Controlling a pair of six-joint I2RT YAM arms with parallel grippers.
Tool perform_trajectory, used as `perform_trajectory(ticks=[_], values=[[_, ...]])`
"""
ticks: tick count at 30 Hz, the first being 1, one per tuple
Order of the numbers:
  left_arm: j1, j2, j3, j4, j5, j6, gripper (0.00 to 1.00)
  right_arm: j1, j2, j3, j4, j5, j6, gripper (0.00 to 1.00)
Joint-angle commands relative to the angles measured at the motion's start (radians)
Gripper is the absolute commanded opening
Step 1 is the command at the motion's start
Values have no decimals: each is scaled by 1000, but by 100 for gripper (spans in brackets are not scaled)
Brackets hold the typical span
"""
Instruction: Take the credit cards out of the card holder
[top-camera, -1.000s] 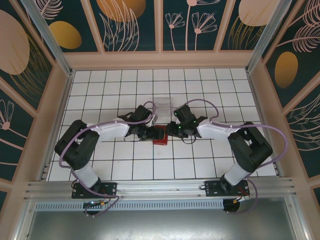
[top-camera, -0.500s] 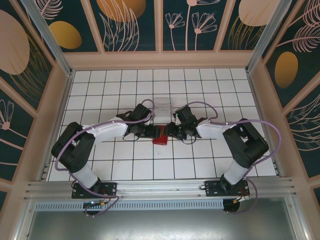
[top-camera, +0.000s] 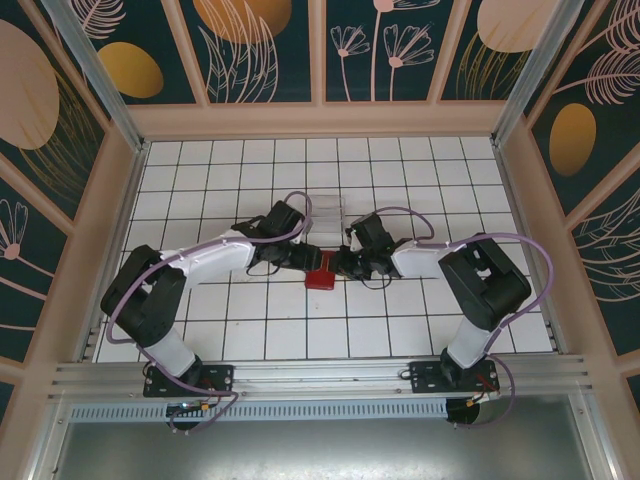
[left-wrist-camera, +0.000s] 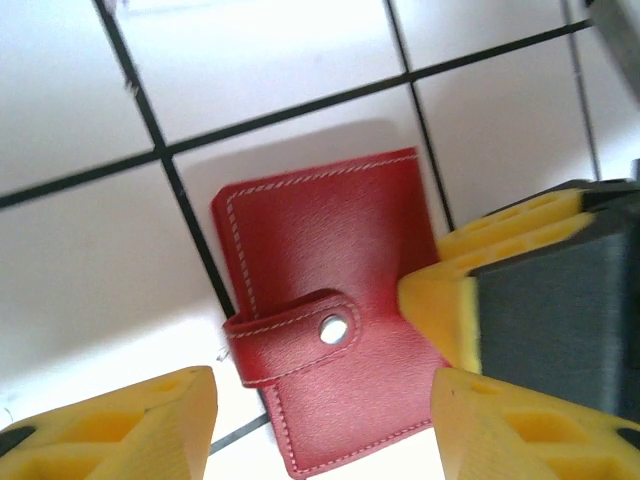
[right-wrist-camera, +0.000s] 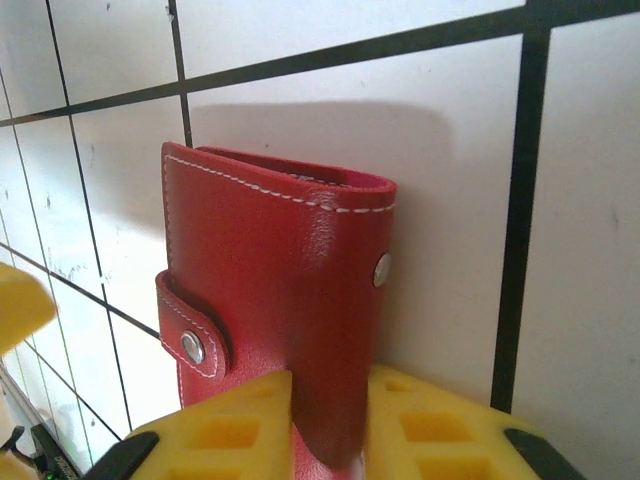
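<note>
The card holder (top-camera: 320, 277) is a red wallet on the white tiled floor between the two arms, its snap strap fastened. The credit cards are hidden inside it. In the right wrist view my right gripper (right-wrist-camera: 330, 425) is shut on the near edge of the card holder (right-wrist-camera: 280, 290), a yellow pad pressing each face. In the left wrist view my left gripper (left-wrist-camera: 322, 410) is open, its yellow fingers (left-wrist-camera: 120, 430) straddling the lower end of the card holder (left-wrist-camera: 320, 260) with a gap on the left side. The right gripper's finger (left-wrist-camera: 530, 290) reaches in beside it.
A clear plastic tray (top-camera: 325, 212) stands just behind the two grippers. Both wrists (top-camera: 290, 255) crowd close over the wallet. Bare white tiles (top-camera: 300, 340) spread around, bounded by the pale frame walls (top-camera: 320, 120) and the metal rail (top-camera: 320, 375) in front.
My right gripper has closed on the card holder's edge. My left gripper has risen a little, the wallet has stayed in about the same place, and my left gripper has narrowed a little.
</note>
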Motion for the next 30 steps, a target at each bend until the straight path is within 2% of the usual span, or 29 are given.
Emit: perform_trajectory(ticks=[1,5,11,12,17,22,30], values=[[-4,-30,46,-27,17,135,61,-18,-4,-8,-29,-12,-58,18],[-3,-34,60,-15,87,275,59,-56,-25,3,-98,-60,-150,14],[-4,-74,4,30,156,494,58,-82,-38,47,-264,-135,-321,13],[-4,-81,-6,34,168,535,58,-111,-37,50,-279,-140,-336,13],[-5,-89,-26,17,211,744,58,-126,-25,66,-328,-187,-405,12],[-6,-61,-34,10,211,859,57,-126,-6,88,-372,-209,-452,11],[-24,-20,-101,138,270,908,53,-127,-3,100,-400,-213,-486,11]])
